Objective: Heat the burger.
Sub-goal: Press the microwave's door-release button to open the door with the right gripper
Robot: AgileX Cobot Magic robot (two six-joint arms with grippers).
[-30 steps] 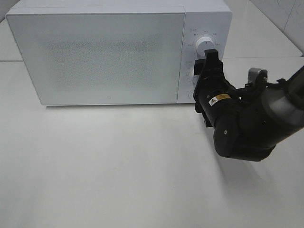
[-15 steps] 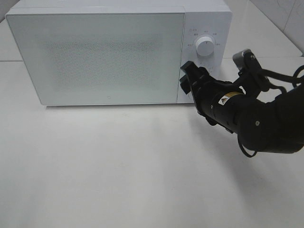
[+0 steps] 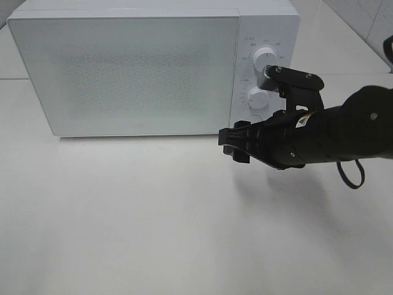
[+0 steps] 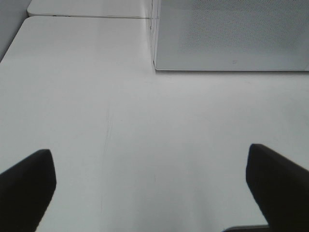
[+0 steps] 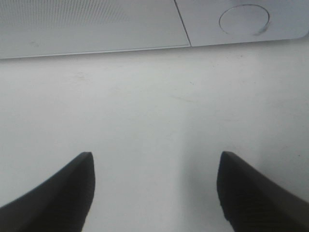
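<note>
Fingers of the right gripper stand apart and empty, low before the microwave, near the lower right corner of its shut door. The left gripper is spread wide over the bench, holding nothing. The burger shows in no view; perhaps it sits behind the frosted door. If so, loading is done; whether the dials are set, I cannot tell.

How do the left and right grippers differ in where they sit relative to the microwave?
The right gripper shows in the high view, low before the microwave's control panel; the left gripper shows only in its own wrist view. The right gripper faces the round button; the left gripper faces the microwave's opposite lower corner. Both are open, empty, over the table.
</note>
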